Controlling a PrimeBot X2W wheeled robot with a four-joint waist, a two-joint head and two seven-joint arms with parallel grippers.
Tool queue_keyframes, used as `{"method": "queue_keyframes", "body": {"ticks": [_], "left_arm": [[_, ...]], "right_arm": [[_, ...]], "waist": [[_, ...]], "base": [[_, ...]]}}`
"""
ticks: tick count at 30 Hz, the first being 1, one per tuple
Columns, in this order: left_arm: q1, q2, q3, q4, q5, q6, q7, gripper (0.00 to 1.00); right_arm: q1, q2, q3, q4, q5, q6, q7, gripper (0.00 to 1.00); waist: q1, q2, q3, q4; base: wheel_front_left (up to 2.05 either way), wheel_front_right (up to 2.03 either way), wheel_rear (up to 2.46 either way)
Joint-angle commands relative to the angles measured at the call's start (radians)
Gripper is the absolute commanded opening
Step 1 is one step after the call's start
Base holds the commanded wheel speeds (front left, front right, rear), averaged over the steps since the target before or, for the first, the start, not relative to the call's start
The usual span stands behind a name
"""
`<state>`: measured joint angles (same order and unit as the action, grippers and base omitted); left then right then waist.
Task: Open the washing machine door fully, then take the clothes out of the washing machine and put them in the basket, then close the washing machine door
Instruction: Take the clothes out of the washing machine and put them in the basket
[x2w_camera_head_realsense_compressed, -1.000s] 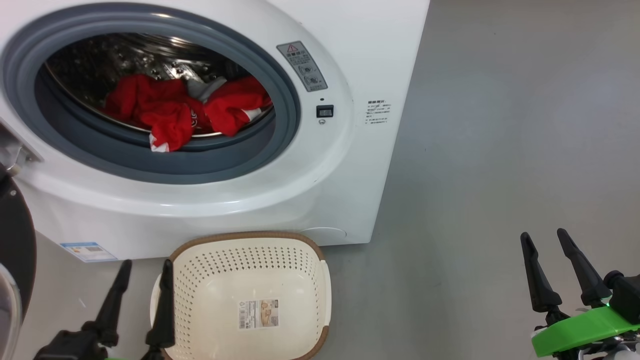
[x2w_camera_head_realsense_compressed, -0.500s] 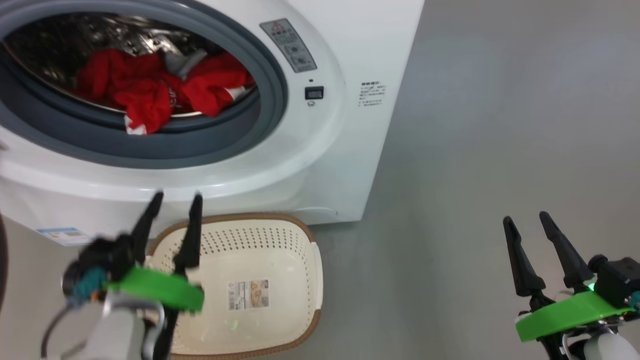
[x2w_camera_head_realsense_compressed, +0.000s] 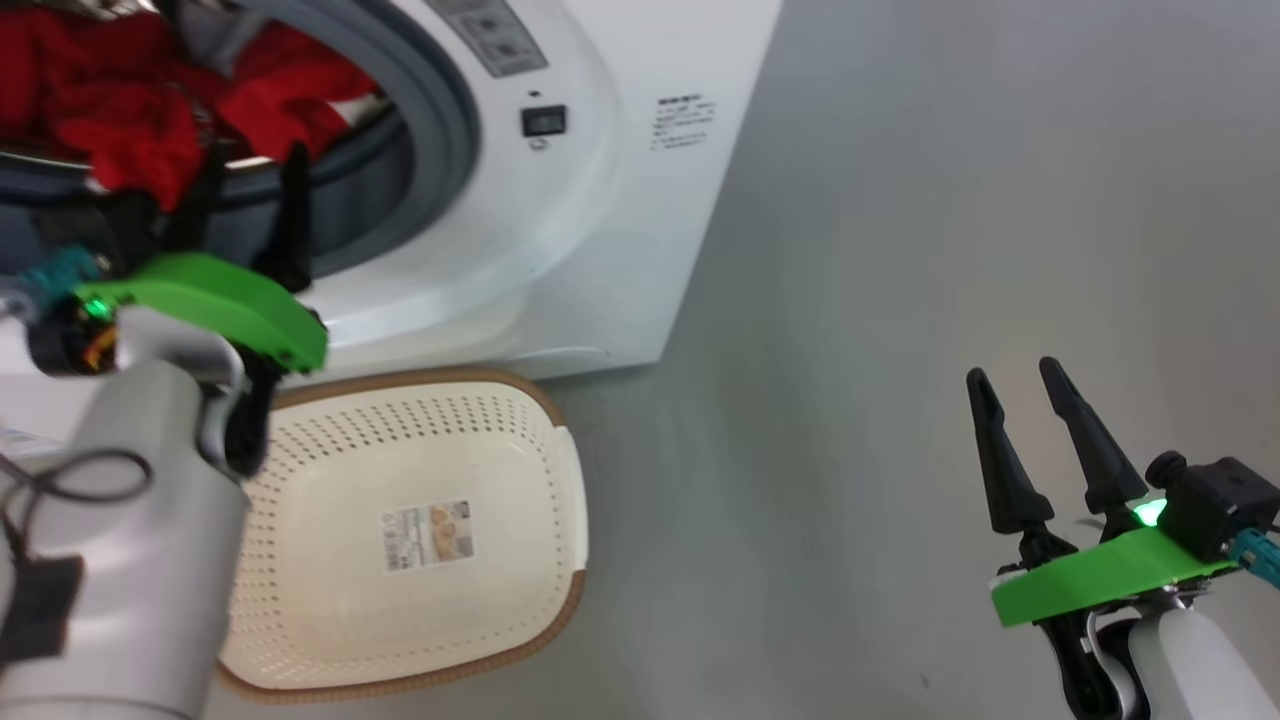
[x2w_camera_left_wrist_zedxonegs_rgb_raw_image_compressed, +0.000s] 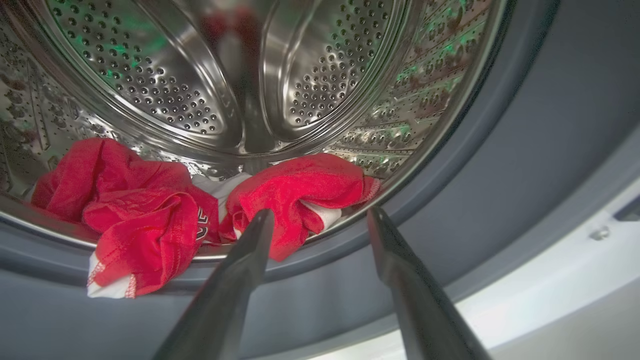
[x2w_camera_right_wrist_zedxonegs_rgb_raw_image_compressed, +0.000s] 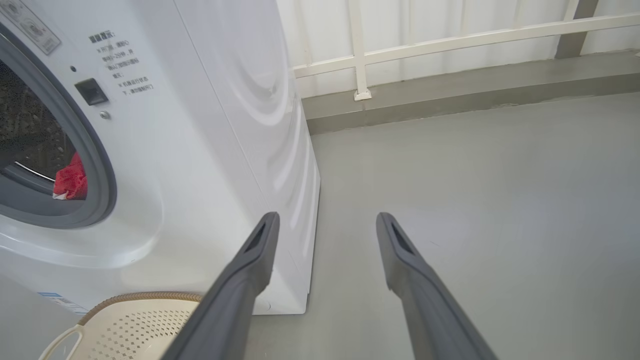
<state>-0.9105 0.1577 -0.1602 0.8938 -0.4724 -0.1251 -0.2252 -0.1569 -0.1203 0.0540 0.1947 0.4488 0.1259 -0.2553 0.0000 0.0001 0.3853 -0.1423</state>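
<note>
The white washing machine (x2w_camera_head_realsense_compressed: 600, 200) stands with its round mouth uncovered; its door is out of view. Red clothes (x2w_camera_head_realsense_compressed: 100, 100) with white trim lie heaped at the drum's front lip (x2w_camera_left_wrist_zedxonegs_rgb_raw_image_compressed: 140, 215), spilling a little over the grey rubber ring (x2w_camera_left_wrist_zedxonegs_rgb_raw_image_compressed: 525, 150). My left gripper (x2w_camera_head_realsense_compressed: 256, 155) is open at the mouth, and its tips (x2w_camera_left_wrist_zedxonegs_rgb_raw_image_compressed: 321, 212) sit just short of the right-hand red bundle (x2w_camera_left_wrist_zedxonegs_rgb_raw_image_compressed: 300, 185), holding nothing. The cream basket (x2w_camera_head_realsense_compressed: 420, 378) sits on the floor below the mouth. My right gripper (x2w_camera_head_realsense_compressed: 1012, 370) hangs open over bare floor (x2w_camera_right_wrist_zedxonegs_rgb_raw_image_compressed: 326, 216), well right of the machine.
My pale left forearm (x2w_camera_head_realsense_compressed: 130, 520) overlaps the basket's left side in the head view. Grey floor (x2w_camera_head_realsense_compressed: 900, 250) stretches to the right of the machine. A white railing on a low kerb (x2w_camera_right_wrist_zedxonegs_rgb_raw_image_compressed: 450, 40) runs behind, past the machine's side panel (x2w_camera_right_wrist_zedxonegs_rgb_raw_image_compressed: 240, 125).
The head camera has swung, shifting the machine up and left in the picture. My left arm moved from beside the basket to the drum mouth. Both grippers stayed open.
</note>
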Motion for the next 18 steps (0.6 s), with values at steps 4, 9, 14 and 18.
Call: {"method": "queue_keyframes", "body": {"ticks": [4,9,14,18], "left_arm": [[-0.110,0.078,0.004,0.081,-0.041,-0.006,0.022,1.00],[-0.184,0.112,-0.026,0.163,-0.060,-0.006,0.032,1.00],[-0.228,0.133,-0.031,0.220,-0.083,-0.006,0.034,1.00],[-0.261,0.148,-0.039,0.264,-0.099,-0.006,0.035,1.00]], "right_arm": [[-0.037,-0.002,0.031,-0.026,0.016,0.005,-0.006,1.00],[-0.055,0.004,0.034,-0.026,0.017,0.005,-0.006,1.00],[-0.060,0.007,0.034,-0.029,0.017,0.005,-0.006,1.00],[-0.068,0.009,0.039,-0.030,0.018,0.005,-0.006,1.00]], "waist": [[0.0000,-0.0001,0.079,-0.065],[0.0000,-0.0001,0.105,-0.086],[0.0000,-0.0001,0.118,-0.093],[0.0000,-0.0001,0.129,-0.099]], "base": [[0.00,0.00,0.00],[0.00,0.00,0.00],[0.00,0.00,0.00],[0.00,0.00,0.00]]}}
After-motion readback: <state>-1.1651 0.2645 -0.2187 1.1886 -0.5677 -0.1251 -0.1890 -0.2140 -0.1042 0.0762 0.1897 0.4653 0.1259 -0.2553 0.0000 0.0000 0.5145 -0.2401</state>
